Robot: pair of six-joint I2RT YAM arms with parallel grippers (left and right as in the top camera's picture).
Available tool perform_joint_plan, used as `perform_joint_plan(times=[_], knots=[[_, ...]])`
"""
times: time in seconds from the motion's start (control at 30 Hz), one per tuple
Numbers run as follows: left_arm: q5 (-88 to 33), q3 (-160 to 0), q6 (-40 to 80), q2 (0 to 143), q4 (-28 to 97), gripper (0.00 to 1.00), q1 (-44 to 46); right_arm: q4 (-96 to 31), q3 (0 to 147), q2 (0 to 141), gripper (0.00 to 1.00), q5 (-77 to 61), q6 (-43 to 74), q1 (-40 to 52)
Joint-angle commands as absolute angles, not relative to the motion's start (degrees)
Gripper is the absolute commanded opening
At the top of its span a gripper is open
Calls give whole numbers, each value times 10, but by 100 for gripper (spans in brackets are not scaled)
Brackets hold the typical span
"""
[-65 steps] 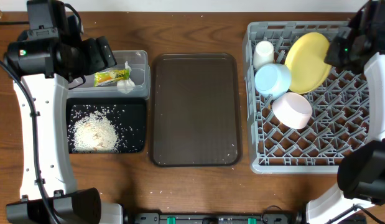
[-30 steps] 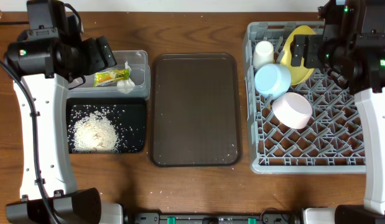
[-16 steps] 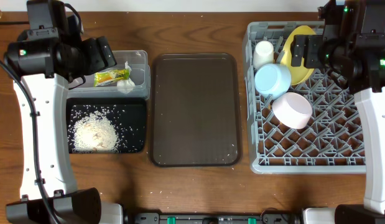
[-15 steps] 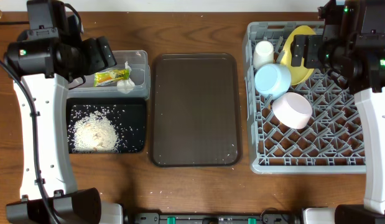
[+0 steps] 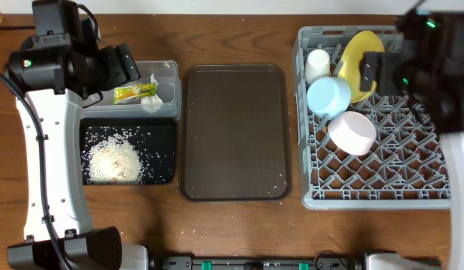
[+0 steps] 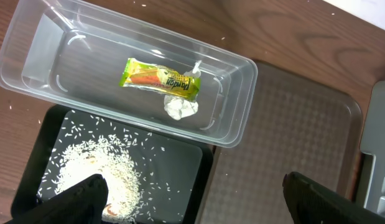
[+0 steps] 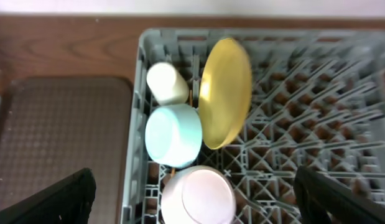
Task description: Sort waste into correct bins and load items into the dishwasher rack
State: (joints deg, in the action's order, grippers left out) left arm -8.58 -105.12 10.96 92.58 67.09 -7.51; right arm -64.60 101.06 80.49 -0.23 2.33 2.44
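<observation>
The grey dishwasher rack [image 5: 381, 161] at the right holds a yellow plate [image 5: 357, 51] standing on edge, a white cup [image 5: 317, 64], a light blue bowl [image 5: 329, 96] and a white-pinkish bowl [image 5: 352, 132]. A sliver of the chopsticks [image 7: 191, 96] shows between cup and plate. My right gripper [image 5: 383, 69] hovers open above the rack's back, blurred, holding nothing. The clear tub [image 5: 166, 73] holds the green-and-yellow wrapper [image 6: 159, 77] and the tissue [image 6: 180, 107]. Rice [image 5: 113, 160] lies in the black tray [image 5: 166, 154]. My left gripper [image 6: 198, 202] hangs open and empty above both bins.
A large brown serving tray [image 5: 235, 131] lies between the bins and the rack, with a few rice grains near its front right corner. Stray grains dot the wooden table by its front edge. Both arm bases stand at the table's front corners.
My right arm has risen above the rack, still covering part of the yellow plate. The left arm and all the objects stay put.
</observation>
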Motion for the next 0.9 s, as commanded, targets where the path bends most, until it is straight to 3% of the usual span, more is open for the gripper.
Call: perform_joint_plan(times=[0.0, 0.4, 0.7, 0.87], knots=[[-79, -1059, 117, 925, 673, 93, -77, -650, 1014, 715, 99, 10, 20, 28], [-79, -1059, 117, 925, 673, 93, -77, -666, 934, 460, 99, 10, 21, 28], [-79, -1059, 116, 925, 673, 93, -77, -514, 638, 229, 99, -5, 62, 27], [-79, -1059, 116, 925, 673, 93, -77, -358, 445, 118, 99, -34, 62, 27]])
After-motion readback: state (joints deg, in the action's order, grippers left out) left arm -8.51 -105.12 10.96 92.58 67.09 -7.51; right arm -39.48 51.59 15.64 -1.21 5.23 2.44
